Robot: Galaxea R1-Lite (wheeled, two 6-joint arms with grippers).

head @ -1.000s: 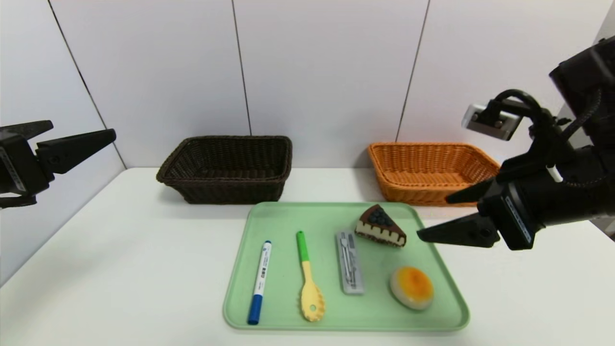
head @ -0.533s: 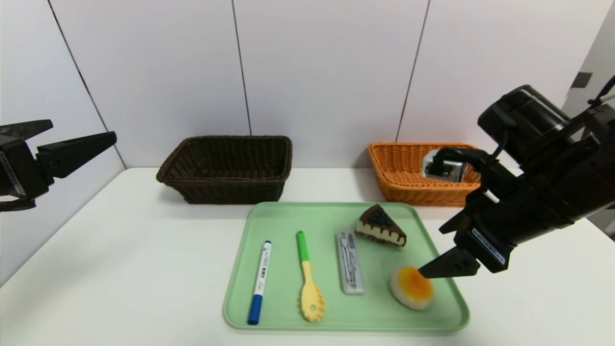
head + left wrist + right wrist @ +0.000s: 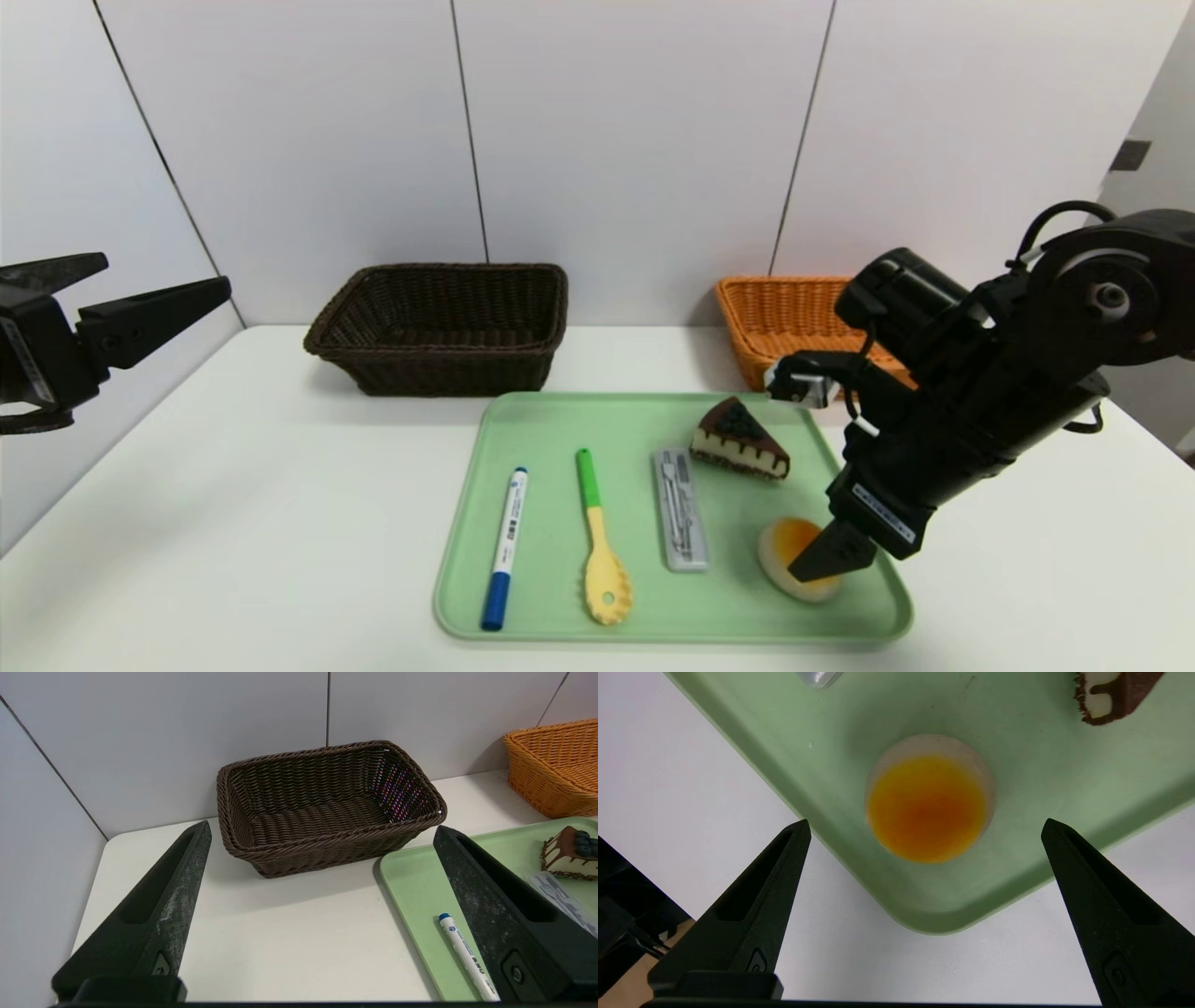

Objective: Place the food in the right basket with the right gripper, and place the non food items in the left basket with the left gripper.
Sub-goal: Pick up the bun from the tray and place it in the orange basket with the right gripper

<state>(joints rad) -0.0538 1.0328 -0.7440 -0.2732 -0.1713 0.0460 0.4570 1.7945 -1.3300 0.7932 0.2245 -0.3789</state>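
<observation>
Pointing its blue cap nearward—the marker (image 3: 505, 549) lies lengthwise, slightly slanted.

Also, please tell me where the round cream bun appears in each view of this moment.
Head view: the bun is low and right of centre, on the green tray, partly hidden by the right gripper.
Left wrist view: the bun is not in it.
Right wrist view: the bun is near the middle, seen between the open fingers.
Shared landmark: the green tray, with the cake wedge on it, shows in every view.
</observation>
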